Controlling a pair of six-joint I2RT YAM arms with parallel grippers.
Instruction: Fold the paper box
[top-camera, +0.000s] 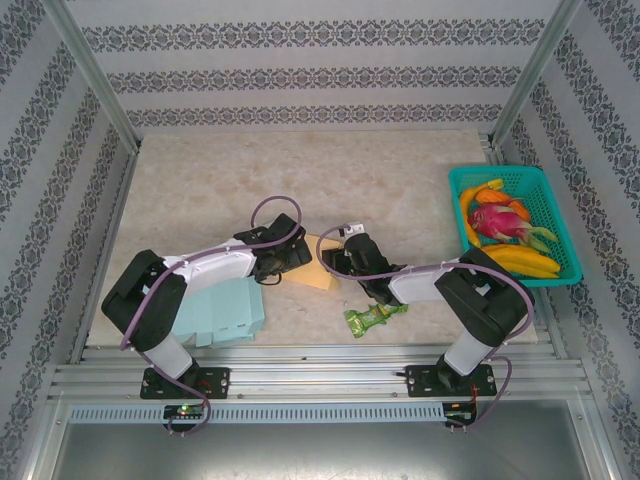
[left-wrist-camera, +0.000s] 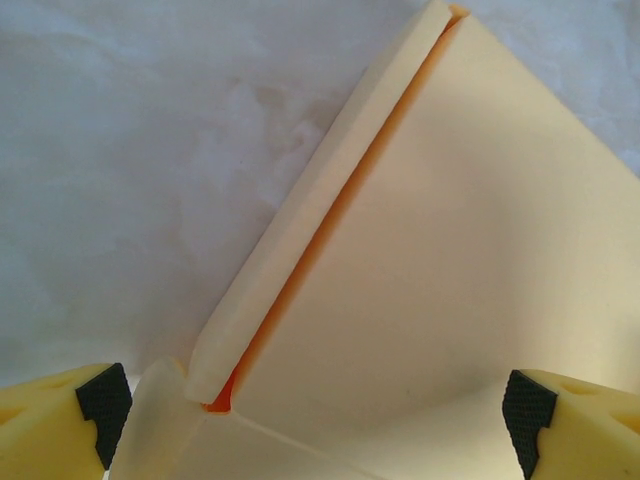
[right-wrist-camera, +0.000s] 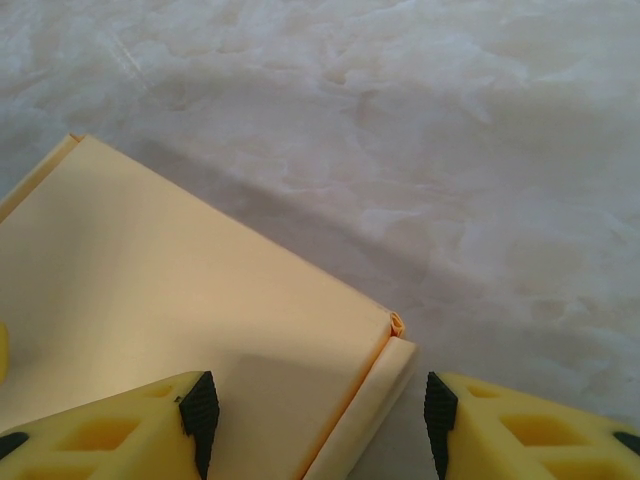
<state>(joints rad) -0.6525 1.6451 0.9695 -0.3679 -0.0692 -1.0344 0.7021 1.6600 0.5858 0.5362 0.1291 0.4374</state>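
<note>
At the lower left of the top view, pale blue sheets (top-camera: 225, 312) are laid flat on the table (top-camera: 230, 180). A green packet (top-camera: 374, 317) is seen just right of centre. At mid-frame the tan paper box (top-camera: 318, 270) is laid flat between both hands. The left hand (left-wrist-camera: 320, 410) is spread wide over a box corner. The right hand (right-wrist-camera: 318, 410) is held half open astride a folded edge flap. A teal basket (top-camera: 505, 170) of fruit (top-camera: 505, 225) is set at the right.
</note>
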